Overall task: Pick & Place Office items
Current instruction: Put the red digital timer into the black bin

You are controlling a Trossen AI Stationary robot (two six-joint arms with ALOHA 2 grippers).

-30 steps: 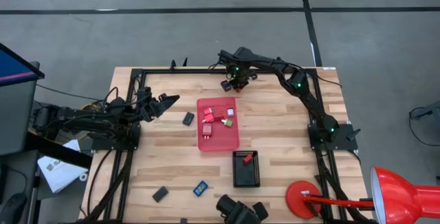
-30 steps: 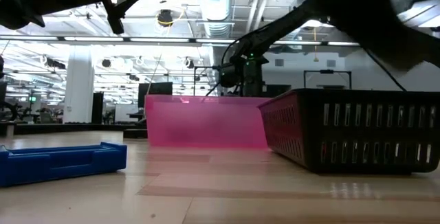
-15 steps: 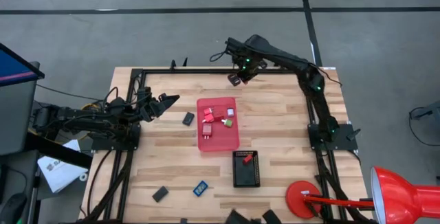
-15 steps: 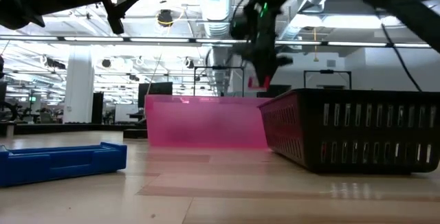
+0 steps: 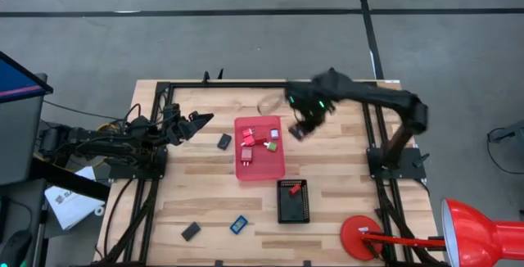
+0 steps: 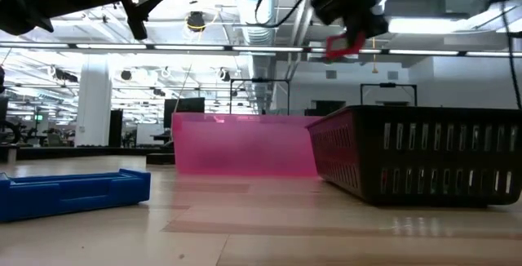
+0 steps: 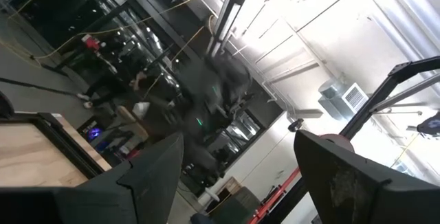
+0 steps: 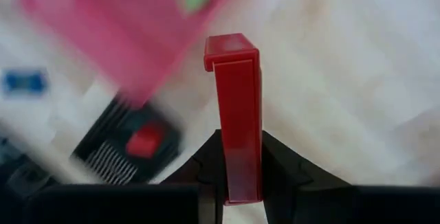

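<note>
Clamping a red piece [image 8: 232,117] upright between closed jaws, the right gripper [image 5: 300,128] hangs raised (arm bent) beside the pink tray's [image 5: 264,171] far right corner.

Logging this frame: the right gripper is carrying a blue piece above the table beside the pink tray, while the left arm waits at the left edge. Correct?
Not quite: the piece clamped in the right gripper is red, not blue, as the right wrist view shows. The rest stands.

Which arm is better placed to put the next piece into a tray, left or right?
The right. Its end effector is shut on a red piece, raised beside the pink tray. The left end effector is open, holds nothing and waits at the table's left side.
</note>
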